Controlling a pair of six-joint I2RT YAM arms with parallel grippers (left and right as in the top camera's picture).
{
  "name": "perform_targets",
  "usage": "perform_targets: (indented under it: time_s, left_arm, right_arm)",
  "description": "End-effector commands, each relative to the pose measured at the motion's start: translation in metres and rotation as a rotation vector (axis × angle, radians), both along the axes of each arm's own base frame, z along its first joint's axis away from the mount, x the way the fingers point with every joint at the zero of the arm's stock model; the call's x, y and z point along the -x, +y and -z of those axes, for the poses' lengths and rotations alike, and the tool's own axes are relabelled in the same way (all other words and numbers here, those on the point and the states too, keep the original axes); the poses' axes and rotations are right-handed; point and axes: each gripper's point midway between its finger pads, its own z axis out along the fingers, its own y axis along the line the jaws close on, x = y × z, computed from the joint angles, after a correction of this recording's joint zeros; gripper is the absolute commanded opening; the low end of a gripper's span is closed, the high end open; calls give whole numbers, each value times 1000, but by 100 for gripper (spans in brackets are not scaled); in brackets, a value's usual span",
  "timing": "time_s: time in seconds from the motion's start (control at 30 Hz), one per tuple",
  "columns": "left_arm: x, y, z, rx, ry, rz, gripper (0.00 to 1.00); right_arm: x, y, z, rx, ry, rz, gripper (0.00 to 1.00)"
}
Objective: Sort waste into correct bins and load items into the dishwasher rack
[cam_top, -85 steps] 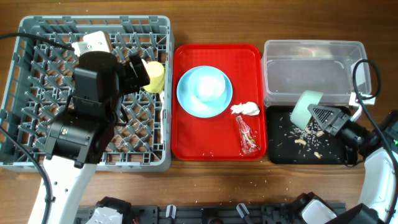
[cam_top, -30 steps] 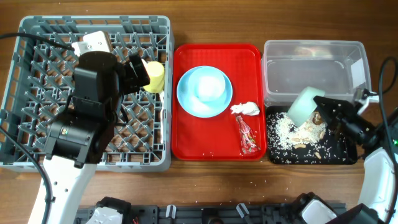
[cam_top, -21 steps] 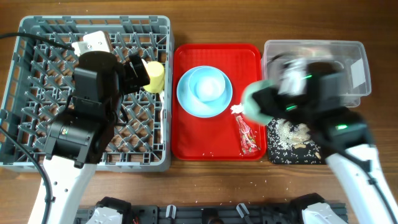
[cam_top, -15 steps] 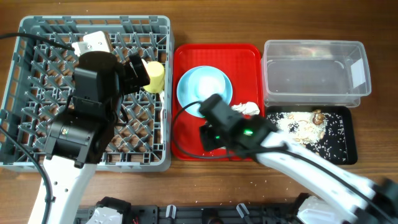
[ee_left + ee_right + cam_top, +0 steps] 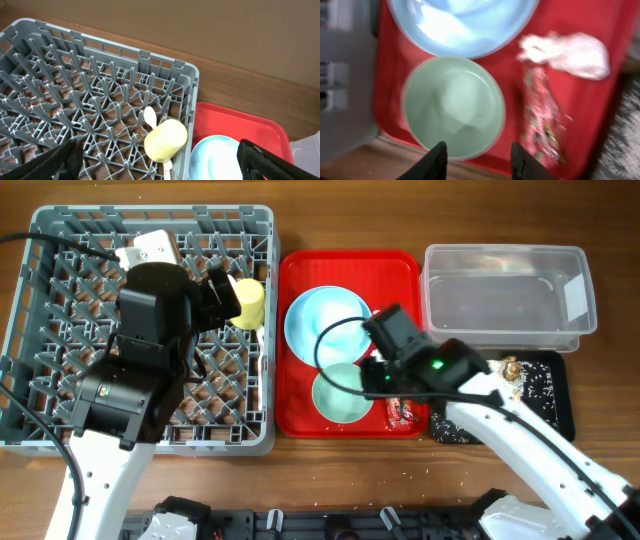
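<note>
Mint bowl [image 5: 454,107] sits on red tray [image 5: 390,85], just before the right claw [image 5: 479,161].

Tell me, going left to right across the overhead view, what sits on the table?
The dishwasher rack → yellow cup at its right edge → red serving tray → clear plastic tub.

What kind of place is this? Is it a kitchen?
Probably a dish-clearing station on a wooden table, like cafeteria cleanup, not a full kitchen. You can see a grey dishwasher rack, a red serving tray with a plate, and a black tray of food scraps.
</note>
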Motion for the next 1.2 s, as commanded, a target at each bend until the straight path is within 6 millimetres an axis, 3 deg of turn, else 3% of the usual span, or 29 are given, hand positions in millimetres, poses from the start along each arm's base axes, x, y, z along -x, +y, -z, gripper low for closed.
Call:
perform_targets:
  time_s: [0.0,0.13,0.27,0.47,0.63,0.77,0.83,0.87,0.97,1.03,1.1,1.17]
  left_arm:
    - [0,3,-1,1,-5,-18,100]
    - [0,3,-1,1,-5,-18,100]
    - [0,3,-1,1,-5,-18,100]
    - [0,3,-1,1,-6,-18,100]
    - [0,3,-1,1,-5,-18,100]
    - [0,3,-1,1,-5,-18,100]
    - [0,3,-1,1,-5,-18,100]
    - [0,3,-1,1,-5,-18,100]
    - [0,3,-1,1,-5,-18,100]
    - [0,3,-1,1,-5,-18,100]
    - [0,3,-1,1,-5,-18,100]
    - [0,3,-1,1,-5,-18,100]
  right_arm:
    - [7,-12,19,47,47,4,40]
    - [5,-38,75,143,36,169,42]
    - [-5,-31,96,139,27,170,47]
    - [-22,-39,118,223,-17,194,46]
    - [-25,-38,127,223,-15,198,29]
    - [-23,-33,125,201,0,180,4]
    - [-26,-31,106,200,-6,166,4]
    - [-33,-32,86,202,-35,162,4]
    - [-76,-61,-33,164,-326,272,4]
    - [-93,-111,-81,213,-512,450,4]
    - [-101,-163,-103,281,-596,622,4]
    - [-119,-199,-95,234,-589,732,4]
